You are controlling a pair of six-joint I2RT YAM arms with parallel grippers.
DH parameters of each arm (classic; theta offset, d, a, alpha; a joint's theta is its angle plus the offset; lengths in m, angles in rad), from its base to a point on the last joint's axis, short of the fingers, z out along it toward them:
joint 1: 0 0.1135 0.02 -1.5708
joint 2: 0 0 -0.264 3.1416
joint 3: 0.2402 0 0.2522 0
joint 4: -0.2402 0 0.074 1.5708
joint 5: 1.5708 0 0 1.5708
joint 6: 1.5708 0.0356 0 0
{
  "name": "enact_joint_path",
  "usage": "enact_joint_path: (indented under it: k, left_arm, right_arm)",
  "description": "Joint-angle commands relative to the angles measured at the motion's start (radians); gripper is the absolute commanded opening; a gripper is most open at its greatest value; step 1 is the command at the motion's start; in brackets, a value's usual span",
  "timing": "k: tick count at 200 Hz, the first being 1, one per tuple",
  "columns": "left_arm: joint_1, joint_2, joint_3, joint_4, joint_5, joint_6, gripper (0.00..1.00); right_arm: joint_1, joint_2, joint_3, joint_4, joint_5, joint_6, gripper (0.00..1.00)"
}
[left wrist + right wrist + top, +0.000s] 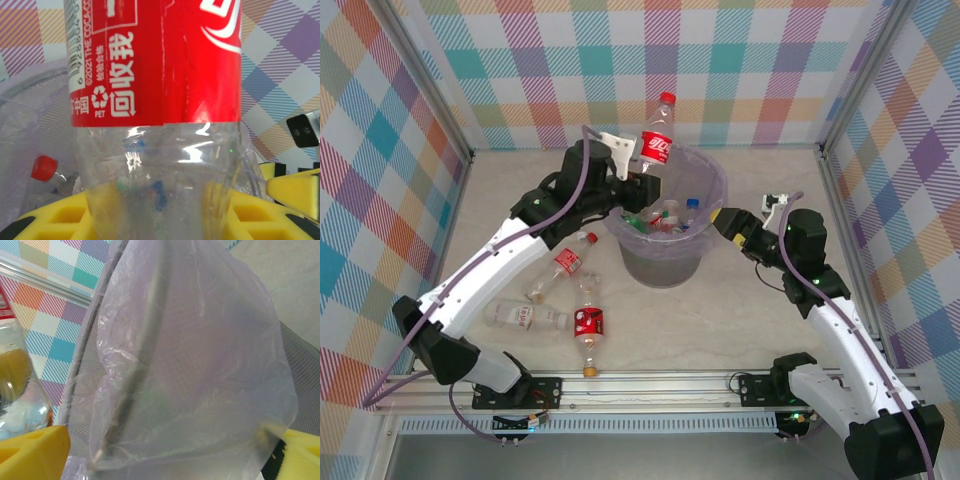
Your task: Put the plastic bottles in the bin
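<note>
Fingers of the left gripper (642, 166) are clamped on the lower body of a red-labelled bottle (660, 138). It stands upright above them, over the far-left rim of the bin (665, 262). Right gripper (722, 220) sits at the bin's right rim, fingers (35, 452) spread wide with the lavender bag (190, 365) bulging between them; I can't tell whether they touch it. Back from the left fingers, toward the arm bases, three loose bottles (565, 265) lie on the pale marbled tabletop (720, 320). More bottles (665, 218) sit jumbled inside the bin below those fingers. Pastel plaid walls (740, 60) close three sides, and a metal rail (660, 380) runs along the near edge. On my left wrist camera the held bottle's cap is cut off and its lower end runs off the bottom edge in front of the yellow pads (55, 220). On the right wrist camera, a blurred bottle (15, 375) sits beside the left finger, cropped.
</note>
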Motion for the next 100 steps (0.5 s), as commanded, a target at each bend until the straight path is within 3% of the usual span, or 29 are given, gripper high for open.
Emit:
enact_joint_path:
  k: [1,52,100]
  left_arm:
    - [-0.011,0.036,0.06,0.036,0.034,0.028,0.2]
    - [-0.011,0.096,0.063,0.014,0.03,0.04,0.2]
    - [-0.011,0.139,0.067,-0.037,0.04,0.062,0.29]
  right_arm:
    - [0.005,-0.006,0.011,0.043,-0.012,0.002,0.94]
    - [0.008,0.0,0.013,0.039,-0.017,-0.005,0.94]
    - [0.007,0.007,0.011,0.041,-0.022,-0.008,0.94]
